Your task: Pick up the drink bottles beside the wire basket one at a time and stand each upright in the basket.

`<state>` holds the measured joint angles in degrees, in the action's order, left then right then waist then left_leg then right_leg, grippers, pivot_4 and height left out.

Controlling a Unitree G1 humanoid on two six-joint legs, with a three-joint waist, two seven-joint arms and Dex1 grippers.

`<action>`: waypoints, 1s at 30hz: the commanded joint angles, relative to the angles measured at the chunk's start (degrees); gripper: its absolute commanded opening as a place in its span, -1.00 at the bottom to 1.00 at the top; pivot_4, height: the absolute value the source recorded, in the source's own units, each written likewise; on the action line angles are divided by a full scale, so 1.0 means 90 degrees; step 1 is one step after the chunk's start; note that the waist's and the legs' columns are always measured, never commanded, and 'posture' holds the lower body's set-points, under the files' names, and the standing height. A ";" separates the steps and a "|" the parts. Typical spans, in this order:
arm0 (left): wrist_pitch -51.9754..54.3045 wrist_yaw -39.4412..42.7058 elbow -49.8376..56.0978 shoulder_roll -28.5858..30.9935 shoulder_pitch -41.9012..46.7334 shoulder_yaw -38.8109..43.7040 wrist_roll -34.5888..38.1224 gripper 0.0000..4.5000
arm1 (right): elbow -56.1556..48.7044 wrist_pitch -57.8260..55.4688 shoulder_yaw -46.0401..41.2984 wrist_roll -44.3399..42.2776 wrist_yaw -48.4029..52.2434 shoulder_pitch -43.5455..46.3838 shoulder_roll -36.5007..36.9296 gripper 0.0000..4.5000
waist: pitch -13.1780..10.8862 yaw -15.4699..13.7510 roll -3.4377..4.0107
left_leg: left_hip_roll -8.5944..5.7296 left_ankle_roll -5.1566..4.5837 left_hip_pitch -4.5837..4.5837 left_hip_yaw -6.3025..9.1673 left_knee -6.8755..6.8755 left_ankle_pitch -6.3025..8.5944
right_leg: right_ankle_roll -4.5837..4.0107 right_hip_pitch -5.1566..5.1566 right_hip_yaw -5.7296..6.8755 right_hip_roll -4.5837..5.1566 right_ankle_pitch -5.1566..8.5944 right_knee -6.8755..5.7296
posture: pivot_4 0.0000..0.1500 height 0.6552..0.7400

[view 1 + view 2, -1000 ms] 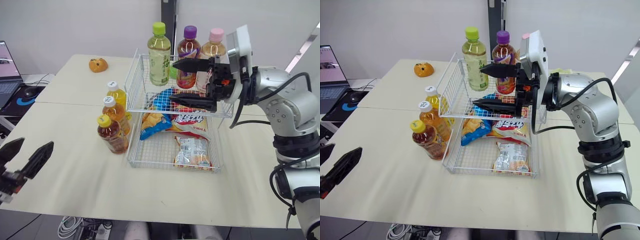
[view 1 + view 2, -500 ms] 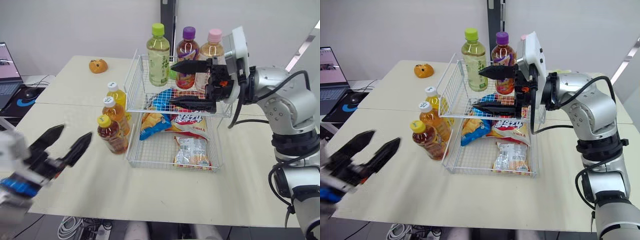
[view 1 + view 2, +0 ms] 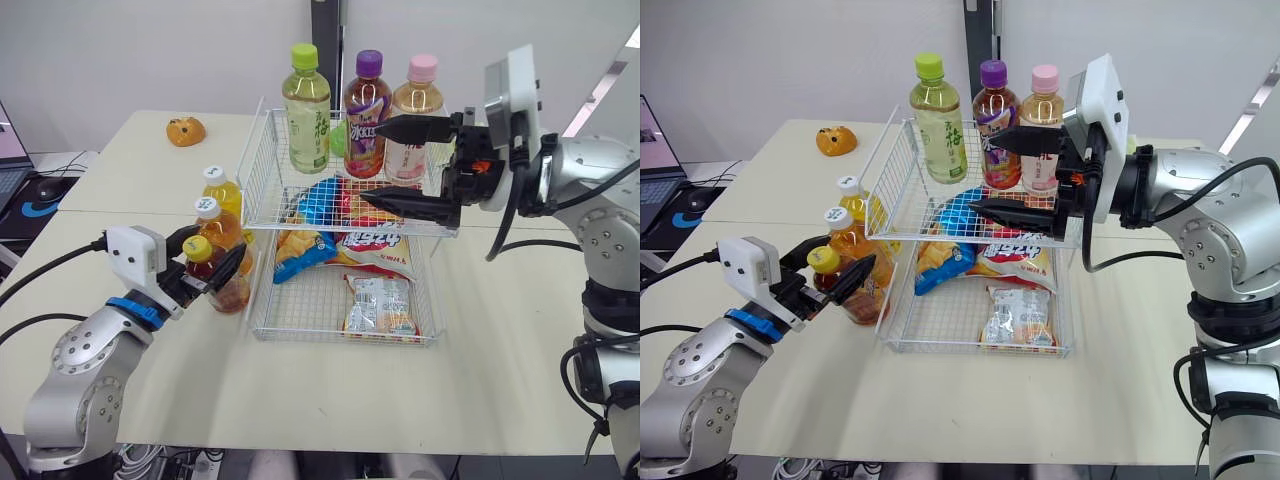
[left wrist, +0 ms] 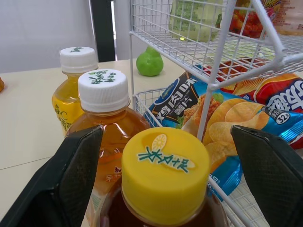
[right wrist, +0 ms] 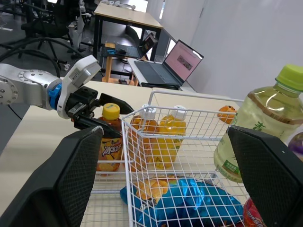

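Your left gripper [image 3: 210,262] stands wide, its fingers flanking the yellow-capped tea bottle's [image 4: 165,172] cap without touching; its label shows below the fingers. Your right gripper [image 3: 372,162] gapes above the wire basket [image 3: 340,338].

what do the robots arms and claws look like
Left arm and right arm: silver-grey, rounded joints, loose black cables. Left claw and right claw: two black tapered fingers, white boxy wrist camera. Blue band on left wrist.

Three upright bottles [image 3: 220,228] beside wire basket [image 3: 262,160], three inside
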<state>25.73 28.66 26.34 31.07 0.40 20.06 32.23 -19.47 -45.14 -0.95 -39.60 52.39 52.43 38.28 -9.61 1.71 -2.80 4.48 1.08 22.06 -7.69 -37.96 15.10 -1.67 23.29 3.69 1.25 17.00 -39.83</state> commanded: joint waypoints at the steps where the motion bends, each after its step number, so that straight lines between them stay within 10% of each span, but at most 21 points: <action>1: -0.0267 0.0015 0.0045 -0.0108 -0.0024 0.0015 -0.0050 0.45 | -0.0205 0.0034 -0.0197 -0.0074 -0.0095 -0.0028 0.0077 1.00 | 0.0000 -0.0001 0.0000 | 0.0000 0.0000 0.0000 0.0000 0.0000 0.0000 | 0.0000 0.0000 0.0000 0.0000 0.0000 0.0000 | 1.00 1.00; 7: -0.0323 0.0045 0.0065 -0.0141 -0.0129 0.0095 0.0008 -0.35 | -0.0258 0.0097 -0.0179 -0.0054 -0.0096 -0.0145 0.0067 1.00 | -0.0002 -0.0007 0.0003 | 0.0000 -0.0001 -0.0002 0.0000 0.0000 0.0000 | 0.0001 -0.0001 -0.0001 0.0000 0.0000 -0.0001 | 1.00 1.00; 17: 0.0075 0.0183 0.0385 0.0395 -0.0131 0.1009 0.0993 -0.38 | -0.0077 0.0297 -0.0110 -0.0010 -0.0024 -0.0096 -0.0066 1.00 | -0.0003 0.0013 0.0003 | 0.0003 0.0000 -0.0003 -0.0001 0.0005 0.0000 | 0.0002 0.0001 0.0001 -0.0001 0.0001 0.0002 | 1.00 1.00; 30: 0.3361 0.1203 -0.1533 0.4881 0.2718 0.2263 0.4962 -0.38 | 0.0697 0.1128 0.0021 0.0375 0.0131 0.0134 -0.0541 1.00 | -0.0020 -0.0011 0.0002 | 0.0000 0.0030 0.0060 0.0010 0.0004 -0.0016 | 0.0005 0.0042 0.0016 -0.0002 0.0001 0.0030 | 1.00 1.00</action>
<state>54.49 37.14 15.93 71.11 20.65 39.71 72.79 -12.48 -36.64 0.11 -36.93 53.53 52.76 33.25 -9.80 1.61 -2.78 4.48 1.35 22.72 -7.57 -37.93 14.94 -1.62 23.76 3.86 1.23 17.01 -39.54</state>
